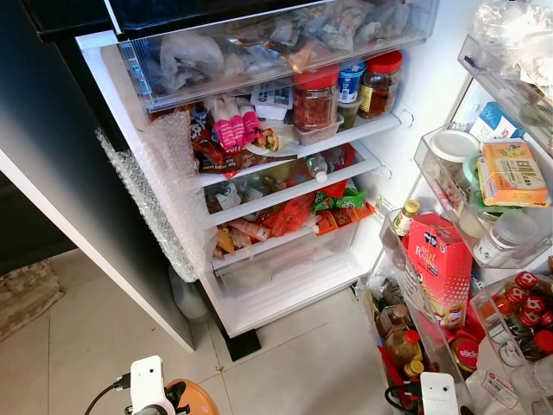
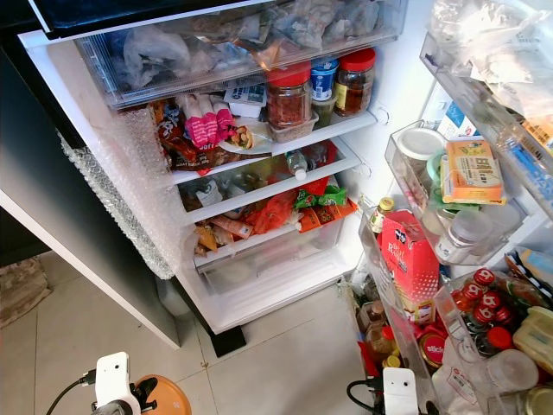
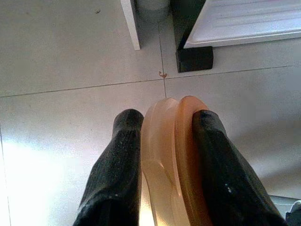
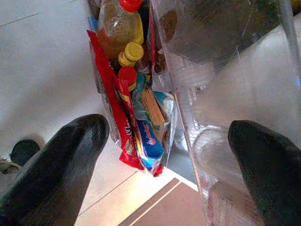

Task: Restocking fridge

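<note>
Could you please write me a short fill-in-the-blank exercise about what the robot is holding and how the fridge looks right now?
1. The left end effector is shut on an ____-coloured disc.
2. The right end effector is ____, beside the door bins.
3. The fridge door stands ____.
4. The tall carton in the door is mainly ____.

Missing words: orange; open; open; red

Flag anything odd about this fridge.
Bubble wrap hangs along the fridge's left wall, an odd lining. The shelves are crammed, with packets bulging past the front edge. Nothing looks spilled or broken.
</note>
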